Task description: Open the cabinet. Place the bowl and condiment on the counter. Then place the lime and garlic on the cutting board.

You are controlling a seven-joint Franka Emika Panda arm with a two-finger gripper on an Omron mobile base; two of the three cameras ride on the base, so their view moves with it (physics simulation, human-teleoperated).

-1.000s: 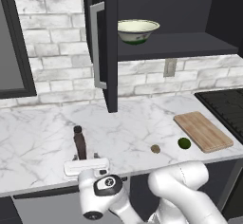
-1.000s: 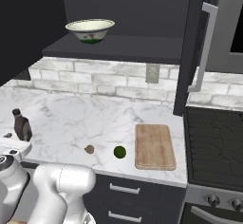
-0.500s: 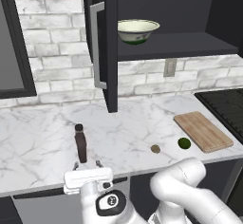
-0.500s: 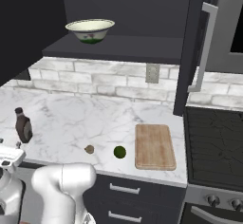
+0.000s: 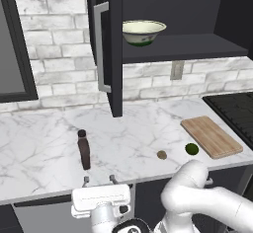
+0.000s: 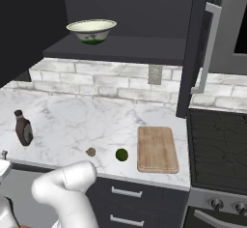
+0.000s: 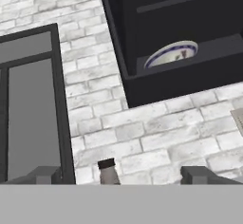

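Condiment stands on the counter, free of the wide-open, empty gripper.

Cream bowl (green-banded), dark-brown condiment, grey-veined white counter, dark-green lime.

**Layout around the cutting board**

The cutting board is lying on the worktop. The lime is sitting just left of the board, the garlic left of the lime. The condiment is standing far left of the board. The bowl is resting on the cabinet shelf, above and left of the board.
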